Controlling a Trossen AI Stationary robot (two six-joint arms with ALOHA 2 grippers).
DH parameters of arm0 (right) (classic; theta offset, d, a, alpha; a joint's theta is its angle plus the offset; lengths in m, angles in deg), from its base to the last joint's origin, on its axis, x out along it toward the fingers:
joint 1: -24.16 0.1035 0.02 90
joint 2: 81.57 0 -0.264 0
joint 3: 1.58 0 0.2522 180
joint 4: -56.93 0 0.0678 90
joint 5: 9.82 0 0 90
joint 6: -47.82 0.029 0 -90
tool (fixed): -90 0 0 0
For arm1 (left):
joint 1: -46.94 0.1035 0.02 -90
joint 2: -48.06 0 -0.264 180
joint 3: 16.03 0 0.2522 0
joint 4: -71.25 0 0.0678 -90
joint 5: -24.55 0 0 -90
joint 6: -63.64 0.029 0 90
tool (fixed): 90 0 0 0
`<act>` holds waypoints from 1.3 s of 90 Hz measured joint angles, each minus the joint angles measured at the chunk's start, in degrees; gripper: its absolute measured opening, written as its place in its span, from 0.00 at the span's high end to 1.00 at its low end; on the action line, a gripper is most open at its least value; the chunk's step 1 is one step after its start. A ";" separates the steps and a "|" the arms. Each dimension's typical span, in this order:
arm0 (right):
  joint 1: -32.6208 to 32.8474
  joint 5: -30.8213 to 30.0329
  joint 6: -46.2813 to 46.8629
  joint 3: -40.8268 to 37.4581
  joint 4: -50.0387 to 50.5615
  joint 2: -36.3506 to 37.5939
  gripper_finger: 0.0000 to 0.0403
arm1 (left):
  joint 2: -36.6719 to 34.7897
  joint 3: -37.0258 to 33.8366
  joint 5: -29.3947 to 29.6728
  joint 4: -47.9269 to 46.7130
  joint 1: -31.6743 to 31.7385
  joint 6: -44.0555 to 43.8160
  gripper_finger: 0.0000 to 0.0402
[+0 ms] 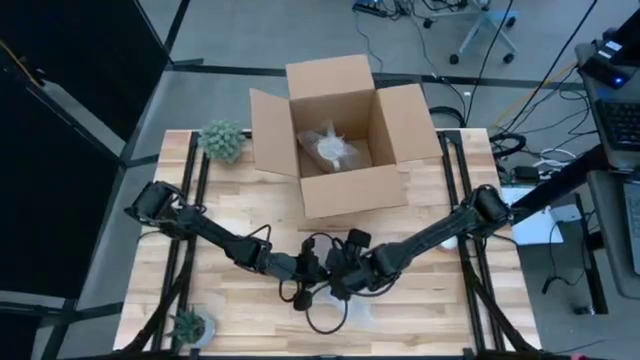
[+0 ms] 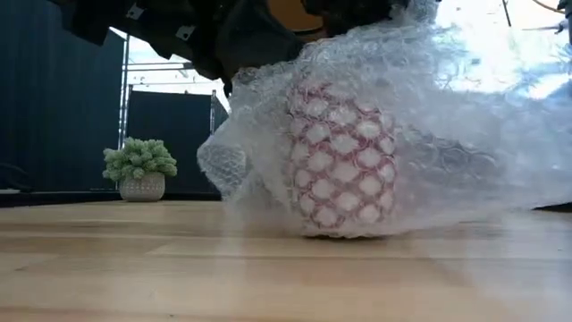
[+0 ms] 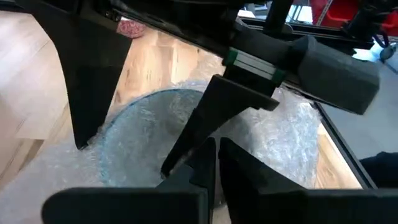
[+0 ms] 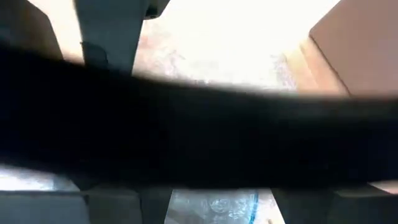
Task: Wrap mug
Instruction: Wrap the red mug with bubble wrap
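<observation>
Mug (image 2: 338, 159) sits upright on the desk (image 2: 179, 268), near the front edge at centre, already under bubble wrap (image 2: 429, 134). Its pink pattern shows through the bubbles in the low view. The wrap covers the top and the side facing the camera, then billows out loose to one side and trails off on the other; nothing is tucked under the base yet, as far as I can see.

Both my claws are over it. In the high view the left claw (image 1: 300, 268) and right claw (image 1: 345, 272) meet just above the mug, almost touching each other. In the left wrist view my left fingers (image 3: 205, 168) look pressed together, tips down at the wrap over the mug's rim (image 3: 124, 124). I can't tell if they pinch film or just rest on it. The right claw: can't tell whether it's spread or closed; its own wrist view is blocked by something dark right across it.

My read on the step: mid-wrap, sheet draped over, loose ends not yet gathered.

The next move calls for pulling the loose flap tight around the body while one claw pins the mug, so it doesn't tip or slide. Risk: the claws are very close, so a collision or cable snag is likely if both move at once.

The open box (image 1: 340, 130) behind already holds another wrapped bundle (image 1: 332, 148). Plant (image 2: 140, 168) is well off to the side.
</observation>
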 joint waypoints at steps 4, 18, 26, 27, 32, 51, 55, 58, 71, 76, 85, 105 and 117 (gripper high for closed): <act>0.25 -0.29 -0.70 -0.11 -0.06 0.68 0.46 | -0.74 -0.10 -0.11 -0.90 -0.13 0.00 0.97; 0.91 -0.59 -1.12 -0.16 0.05 1.31 0.46 | -6.23 -0.03 -0.18 -5.92 -0.86 -0.34 0.97; 0.97 -0.87 -1.26 -0.14 -0.20 1.01 0.46 | -10.57 0.03 0.23 -11.61 -1.25 -1.49 0.97; 0.99 -0.90 -1.15 -0.14 -0.20 1.01 0.46 | -11.14 0.06 0.31 -12.54 -1.25 -1.51 0.97; 1.03 -0.94 -0.86 -0.14 -0.26 0.99 0.46 | -14.01 0.09 1.55 -18.34 -1.72 -1.79 0.97; 1.55 -1.97 -0.89 -0.14 -0.70 0.97 0.46 | -21.44 -0.39 14.10 -47.22 -2.40 -13.67 0.97; 1.69 -2.26 -0.91 -0.14 -0.75 0.96 0.46 | -21.41 -1.49 15.38 -51.33 -2.36 -16.57 0.97; 1.73 -2.30 -0.91 -0.14 -0.73 0.96 0.46 | -21.28 -2.75 15.77 -53.09 -2.33 -18.36 0.97; 1.85 -2.48 -0.89 -0.14 -0.84 0.94 0.46 | -17.37 -10.40 16.15 -44.14 -1.65 -20.92 0.97; 1.92 -2.83 -0.90 -0.14 -0.89 0.94 0.46 | -15.13 -12.76 15.79 -36.07 -0.90 -20.59 0.97; 2.04 -3.38 -0.69 -0.14 -1.02 0.94 0.46 | -10.39 -14.83 15.21 -21.44 0.26 -17.21 0.97; 2.15 -3.79 -0.69 -0.14 -1.26 0.90 0.46 | -3.33 -12.79 13.89 -5.30 3.16 -8.88 0.97; 2.12 -3.87 -0.69 -0.14 -1.28 0.90 0.46 | -4.64 -10.99 13.55 -1.22 2.44 -5.77 0.97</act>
